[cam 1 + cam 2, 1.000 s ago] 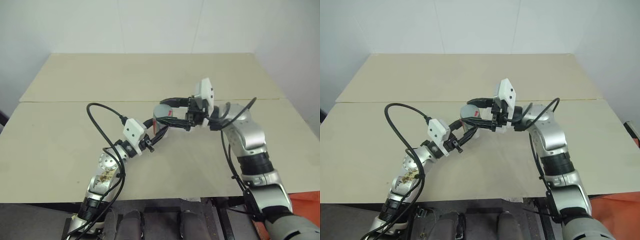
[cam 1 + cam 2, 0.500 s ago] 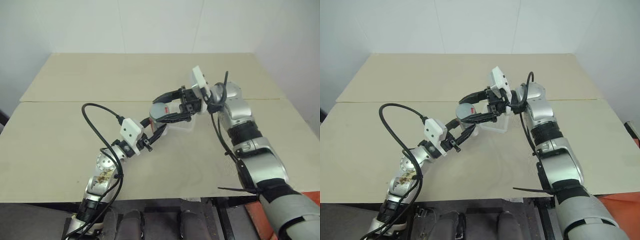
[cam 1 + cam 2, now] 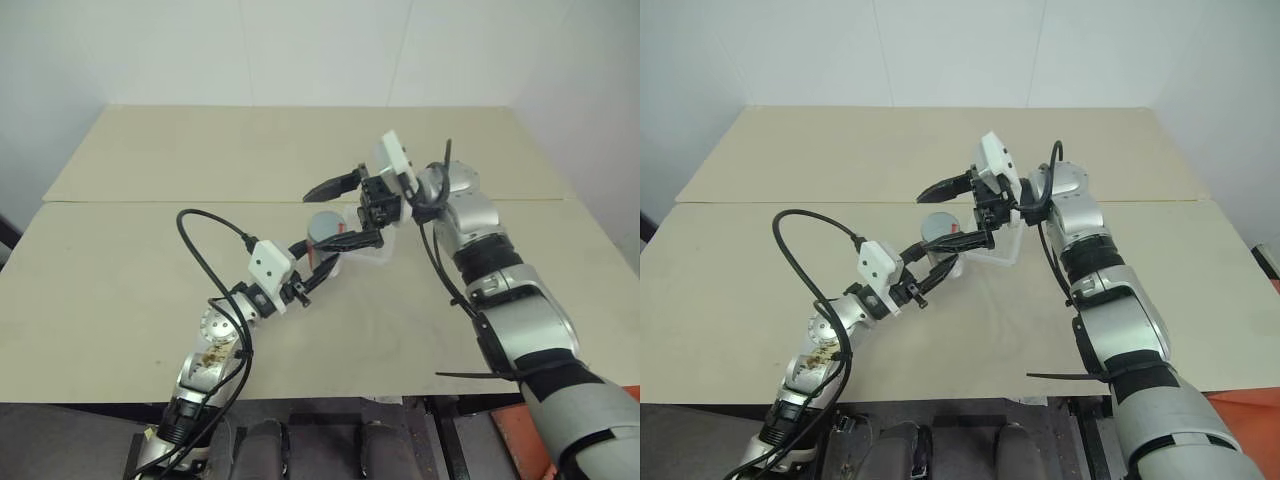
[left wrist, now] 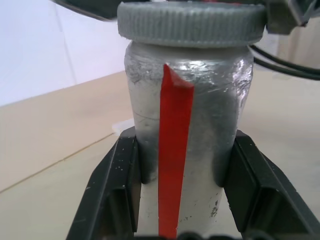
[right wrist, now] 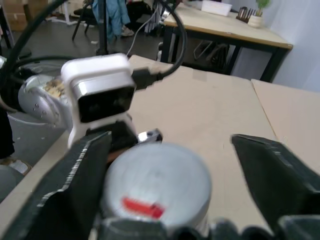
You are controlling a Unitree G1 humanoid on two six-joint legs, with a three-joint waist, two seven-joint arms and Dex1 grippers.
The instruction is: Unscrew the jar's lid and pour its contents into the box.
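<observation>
My left gripper (image 4: 184, 200) is shut on the jar (image 4: 200, 135), holding it upright above the table with one finger on each side of its body. A red stripe runs down the jar's side. The ribbed grey lid (image 4: 190, 22) sits on top of the jar. My right gripper (image 3: 315, 218) reaches in from the right and is open, its fingers (image 5: 75, 190) standing wide on either side of the lid (image 5: 157, 180). The clear box (image 3: 372, 256) rests on the table just behind and right of the jar. The contents cannot be made out.
The pale tabletop (image 3: 120, 290) stretches wide on all sides, with a seam across its middle. A black cable (image 3: 205, 255) loops up from my left forearm. White walls stand behind the table's far edge.
My right gripper has let go of the lid and spread its fingers wide, after its wrist swung round. The left gripper and the jar have stayed in place.
</observation>
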